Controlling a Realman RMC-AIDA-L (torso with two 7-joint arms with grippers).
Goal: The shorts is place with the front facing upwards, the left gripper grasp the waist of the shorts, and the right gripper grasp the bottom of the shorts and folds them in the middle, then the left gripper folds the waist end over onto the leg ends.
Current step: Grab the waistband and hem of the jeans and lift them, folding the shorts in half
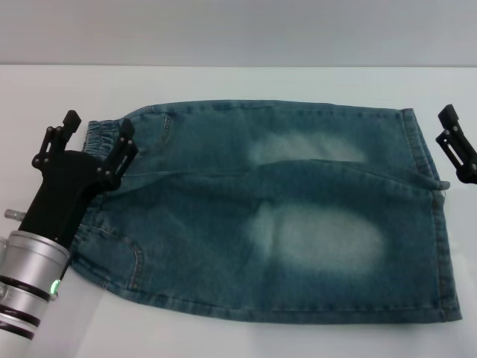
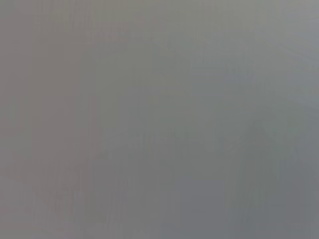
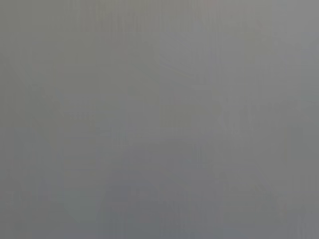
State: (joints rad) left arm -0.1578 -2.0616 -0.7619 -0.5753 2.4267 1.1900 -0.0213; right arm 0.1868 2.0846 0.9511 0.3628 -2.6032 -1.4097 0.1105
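Left gripper [image 1: 95, 133]: one black pronged claw on a silver wrist with a green light, at the left side of the table. Its two fingers are spread apart, poised over the waist of the shorts [image 1: 103, 139]; contact with the cloth cannot be judged.
Shorts [image 1: 298, 216]: one pair, blue-green denim, lying flat on the white table [image 1: 238, 82], filling the middle.
Long axis: runs left to right. The puckered waist points left; the bottom of the shorts [image 1: 432, 216], with its straight stitched hems, points right.
Faded patches: two pale areas, one on the far leg and a larger one on the near leg.
Edges: the far edge runs straight along the top; the near edge slopes slightly from left down to the right corner.
Open room: bare table shows beyond the far edge, along the near edge and in a narrow strip right of the hems.
Right gripper [image 1: 455, 145]: one black claw at the far right edge, just beside the far hem corner, apart from the cloth; its fingers are apart.
Wrist views: both show only plain grey.
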